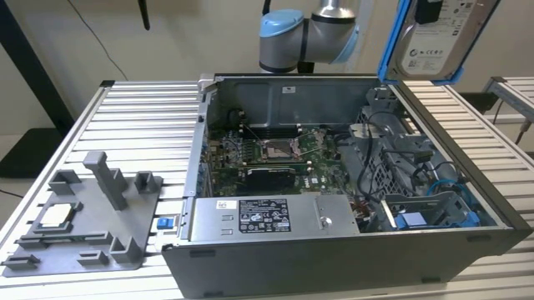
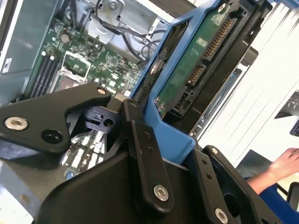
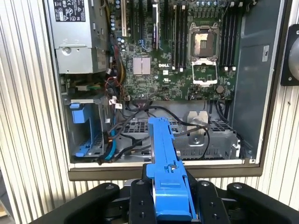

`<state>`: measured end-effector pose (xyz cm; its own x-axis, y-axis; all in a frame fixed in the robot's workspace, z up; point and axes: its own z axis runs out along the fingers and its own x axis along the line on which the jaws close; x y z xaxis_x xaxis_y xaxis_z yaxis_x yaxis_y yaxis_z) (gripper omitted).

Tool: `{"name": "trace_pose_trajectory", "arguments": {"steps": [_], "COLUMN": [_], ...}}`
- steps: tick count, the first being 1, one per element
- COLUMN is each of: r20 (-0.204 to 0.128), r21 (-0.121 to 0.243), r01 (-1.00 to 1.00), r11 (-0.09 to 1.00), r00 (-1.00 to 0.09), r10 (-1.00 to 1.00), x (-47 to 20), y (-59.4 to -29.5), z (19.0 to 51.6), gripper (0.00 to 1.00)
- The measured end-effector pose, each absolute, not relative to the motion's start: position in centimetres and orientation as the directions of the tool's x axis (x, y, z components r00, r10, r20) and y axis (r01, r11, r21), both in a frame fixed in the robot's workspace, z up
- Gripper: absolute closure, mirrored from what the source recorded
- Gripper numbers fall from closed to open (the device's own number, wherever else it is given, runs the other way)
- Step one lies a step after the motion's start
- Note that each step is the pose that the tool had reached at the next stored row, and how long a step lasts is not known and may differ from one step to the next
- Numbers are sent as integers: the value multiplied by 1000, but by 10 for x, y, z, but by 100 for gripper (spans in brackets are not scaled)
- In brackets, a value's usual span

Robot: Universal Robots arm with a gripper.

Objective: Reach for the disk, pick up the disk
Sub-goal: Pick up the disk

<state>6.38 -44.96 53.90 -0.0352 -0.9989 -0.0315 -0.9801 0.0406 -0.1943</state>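
High at about one o'clock in the exterior view, the disk (image 1: 434, 40) hangs in the air above the far corner of the open computer case (image 1: 334, 275), clear of everything below it. It stands on edge, its white label facing the camera and its blue rails running down both long sides. In the first wrist view the disk (image 3: 166, 163) is seen edge-on, a blue rail rising from between the black fingers (image 3: 140, 205) of the gripper (image 3: 170, 205), which are clamped on it from both sides. The second wrist view shows the disk (image 2: 201, 65) from its green circuit-board side, the blue rail pinched against a black finger (image 2: 145, 158).

Below the disk, inside the case, lie the motherboard (image 1: 267, 153) with its bare processor socket, the grey power supply (image 1: 262, 219) at the case's six o'clock, and a blue plastic bracket (image 1: 413, 222) in the drive bay toward five o'clock. At eight o'clock from the case a grey fixture tray (image 1: 84, 231) rests on the slatted aluminium table (image 1: 142, 119). A person's hand (image 2: 285, 163) shows at four o'clock in the second wrist view.
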Motion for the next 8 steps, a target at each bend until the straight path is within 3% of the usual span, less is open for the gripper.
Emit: {"name": "trace_pose_trajectory", "arguments": {"steps": [8], "r20": [-31], "r21": [-194], "r01": [-981], "r11": [20], "r00": [-14], "r10": [-999], "x": [64], "y": [-460], "z": [535], "gripper": [100]}}
